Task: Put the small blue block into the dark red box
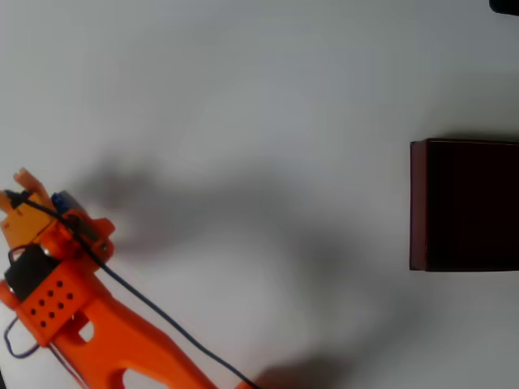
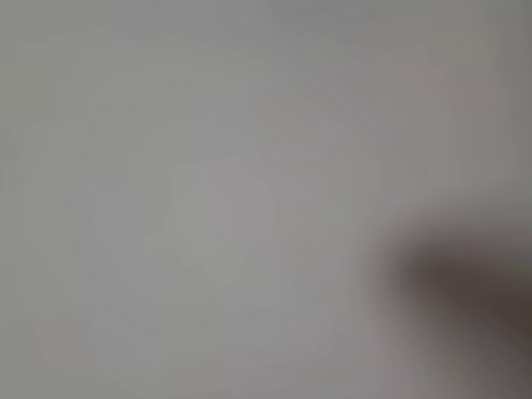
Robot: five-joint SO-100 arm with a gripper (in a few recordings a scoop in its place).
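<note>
Orange gripper point(image 1: 40, 198) at the desk's point(image 1: 243, 121) far left in overhead view, small blue block point(image 1: 62, 199) apart from its fingers, just right of the tip. Grip state: cannot tell. Dark red box point(image 1: 418, 203) sits well apart at right edge, so carry goes rightward.

Overhead view looks straight down; blurred wrist view hugs the white table point(image 1: 243, 121).
</note>
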